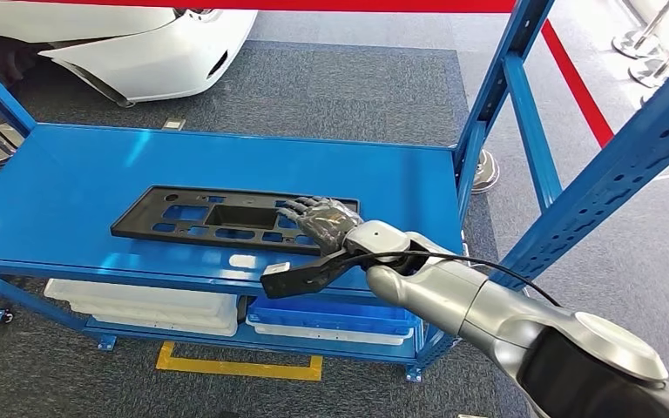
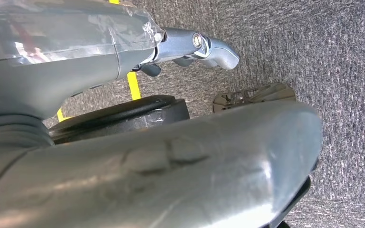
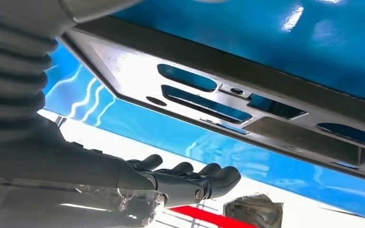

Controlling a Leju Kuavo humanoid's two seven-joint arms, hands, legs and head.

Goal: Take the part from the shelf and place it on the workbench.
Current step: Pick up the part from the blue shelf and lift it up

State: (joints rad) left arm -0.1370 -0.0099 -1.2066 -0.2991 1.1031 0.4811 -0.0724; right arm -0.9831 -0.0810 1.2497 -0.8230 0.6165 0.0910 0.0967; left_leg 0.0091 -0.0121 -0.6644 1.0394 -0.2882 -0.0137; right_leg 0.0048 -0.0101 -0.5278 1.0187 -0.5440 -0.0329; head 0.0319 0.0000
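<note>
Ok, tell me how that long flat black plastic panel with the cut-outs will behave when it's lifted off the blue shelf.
The long flat black plastic panel looks thin with many cut-outs, so probably light and slightly flexible. The right hand is at one end, so the far end may sag or swing. The glossy blue shelf may let it slide.

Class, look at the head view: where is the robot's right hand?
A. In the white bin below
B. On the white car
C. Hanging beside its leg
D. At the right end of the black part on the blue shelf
D: the right hand lies over the right end of the black part on the blue shelf.
</note>
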